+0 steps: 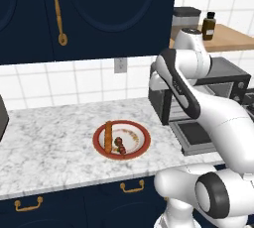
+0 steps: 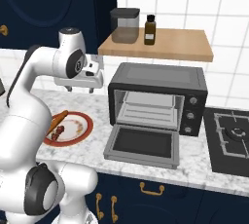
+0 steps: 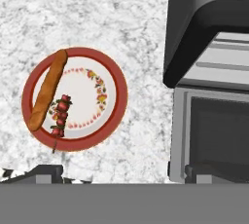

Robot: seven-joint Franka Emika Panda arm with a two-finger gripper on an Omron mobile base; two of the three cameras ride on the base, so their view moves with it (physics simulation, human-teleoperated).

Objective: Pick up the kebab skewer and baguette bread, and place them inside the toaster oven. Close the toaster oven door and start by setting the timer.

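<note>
While the claw [image 2: 79, 89] hangs wide open and empty above the marble desk [image 3: 97, 18], the baguette bread [image 3: 47, 89] and kebab skewer [image 3: 60, 116] lie side by side on the red-rimmed plate [image 3: 116, 79], left of the toaster oven [image 2: 158, 96], its toaster oven door [image 2: 143, 144] dropped open.

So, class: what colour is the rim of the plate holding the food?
Red: the plate has a red rim around a white centre, clearest in the hand view.

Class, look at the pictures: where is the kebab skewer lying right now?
The kebab skewer lies on the red-rimmed plate on the marble counter, just beside the baguette bread, left of the open toaster oven in the hand view.
</note>
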